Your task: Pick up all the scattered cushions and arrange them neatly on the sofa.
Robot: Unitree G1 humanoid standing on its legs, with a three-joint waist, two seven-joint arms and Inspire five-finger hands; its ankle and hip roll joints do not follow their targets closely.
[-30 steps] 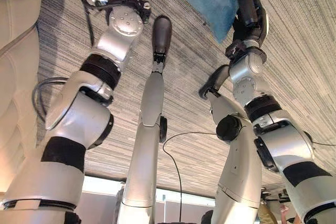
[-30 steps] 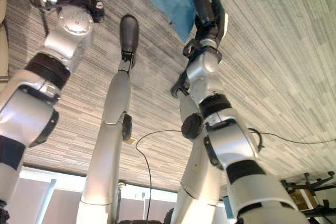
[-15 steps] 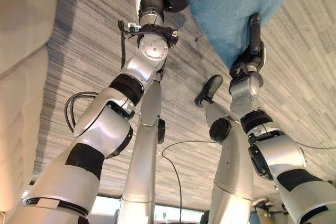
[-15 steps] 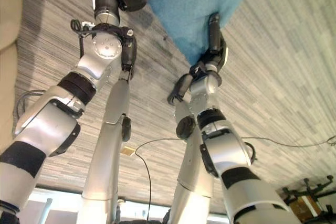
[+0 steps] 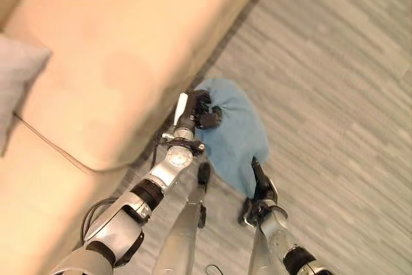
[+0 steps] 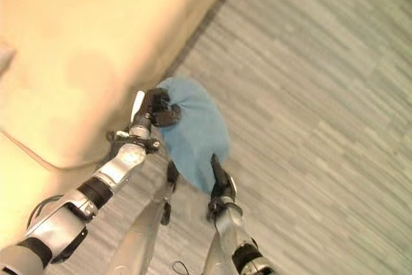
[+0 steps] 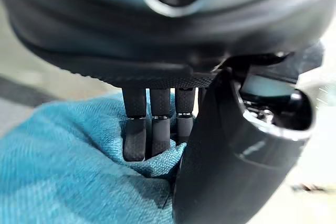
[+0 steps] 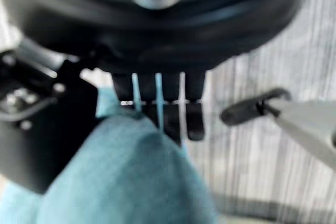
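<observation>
Sofa [image 5: 122, 49], beige and smooth, lay at my left, a grey cushion [image 5: 16, 75] resting on its seat. My left hand [image 5: 201, 113] had its fingers [image 7: 135, 129] curled into the woven blue cushion [image 5: 235, 134], held above the striped floor [image 5: 335, 94]. My right hand [image 5: 261, 185] pinched its lower corner, fingers closed on fabric.

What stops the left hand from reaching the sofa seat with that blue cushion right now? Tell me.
Probably nothing. The left hand is curled on the blue cushion right beside the sofa edge, the right hand holds its far corner, and the seat nearby looks bare; a grey cushion sits further along.
</observation>
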